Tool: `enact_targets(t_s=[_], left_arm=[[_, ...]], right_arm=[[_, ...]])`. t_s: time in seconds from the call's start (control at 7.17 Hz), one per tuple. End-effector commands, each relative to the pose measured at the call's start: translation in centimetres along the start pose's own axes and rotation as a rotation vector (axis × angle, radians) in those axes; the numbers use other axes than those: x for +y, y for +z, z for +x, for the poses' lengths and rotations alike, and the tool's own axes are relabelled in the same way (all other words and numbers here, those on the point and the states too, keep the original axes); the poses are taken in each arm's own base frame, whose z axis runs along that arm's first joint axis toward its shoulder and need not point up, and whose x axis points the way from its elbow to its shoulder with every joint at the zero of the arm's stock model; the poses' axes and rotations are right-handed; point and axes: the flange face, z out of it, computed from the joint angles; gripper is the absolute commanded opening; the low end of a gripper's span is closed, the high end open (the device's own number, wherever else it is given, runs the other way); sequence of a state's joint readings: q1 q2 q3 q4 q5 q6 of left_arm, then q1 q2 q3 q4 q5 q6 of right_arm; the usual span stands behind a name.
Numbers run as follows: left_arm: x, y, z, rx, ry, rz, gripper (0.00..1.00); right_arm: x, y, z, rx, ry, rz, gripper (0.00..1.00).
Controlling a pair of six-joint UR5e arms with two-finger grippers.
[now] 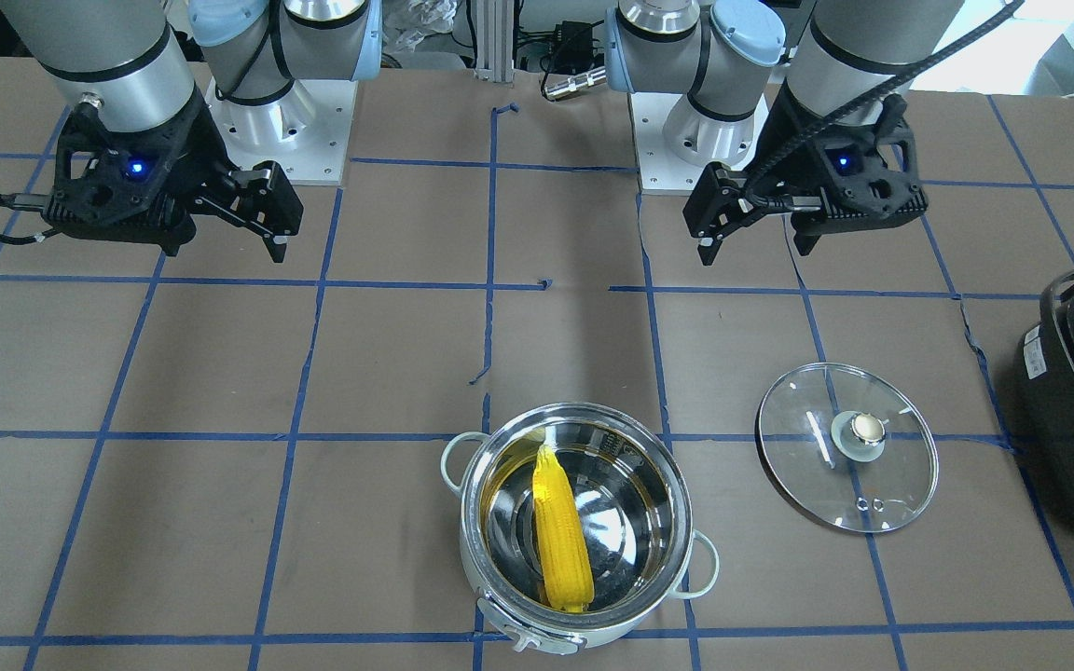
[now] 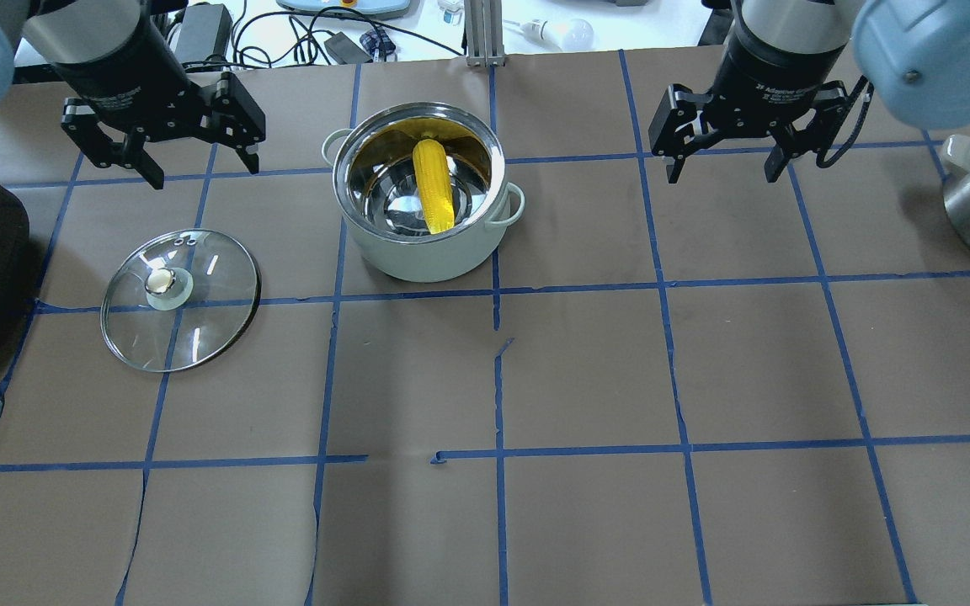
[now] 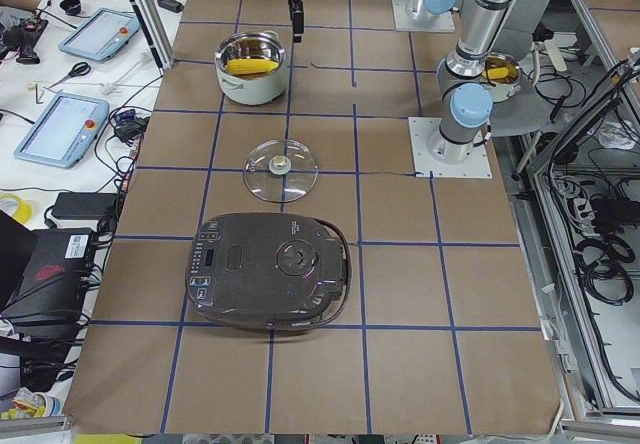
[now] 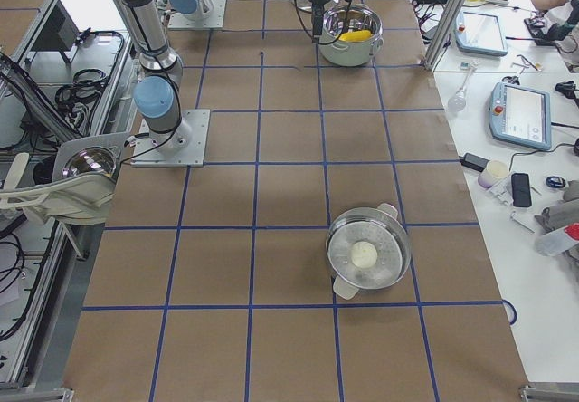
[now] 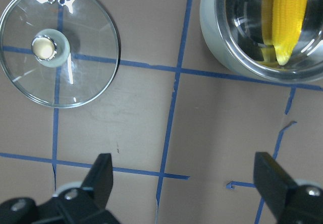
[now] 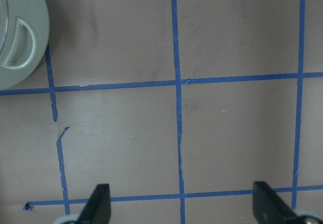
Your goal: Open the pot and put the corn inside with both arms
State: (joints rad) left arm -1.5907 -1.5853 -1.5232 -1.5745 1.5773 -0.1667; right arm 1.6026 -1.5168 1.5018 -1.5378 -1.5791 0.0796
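Brown paper with a blue tape grid covers the table [image 2: 586, 370]. Above it, well apart, hang the left gripper [image 2: 201, 172] and the right gripper [image 2: 722, 175], each with its jaws spread wide and holding nothing. Between them the pot [image 2: 426, 252] stands uncovered. Its glass lid [image 2: 199, 311] lies flat, knob up, on the robot's left, apart from the pot. The corn [image 2: 434, 189] lies inside the pot, stretched across its steel bowl.

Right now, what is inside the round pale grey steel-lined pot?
A bright yellow toy corn cob lies inside the pale grey steel-lined pot. Nothing else shows on the shiny floor; the strip under the cob is hidden.
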Motion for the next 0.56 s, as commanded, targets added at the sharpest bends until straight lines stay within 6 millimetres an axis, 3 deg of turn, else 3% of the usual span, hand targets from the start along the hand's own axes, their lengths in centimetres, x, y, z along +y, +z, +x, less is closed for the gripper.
enact_targets(t_s=[0.0,0.42], left_arm=[[2.92,-0.8,0.51,-0.004,0.02,-0.012,1.0],[3.25,-0.34,0.25,-0.003,0.023,-0.015,1.0]], right_arm=[[0.02,0.33,0.0,-0.003,0.001,-0.022,1.0],[0.05,0.34,-0.19,-0.023,0.001,-0.025,1.0]])
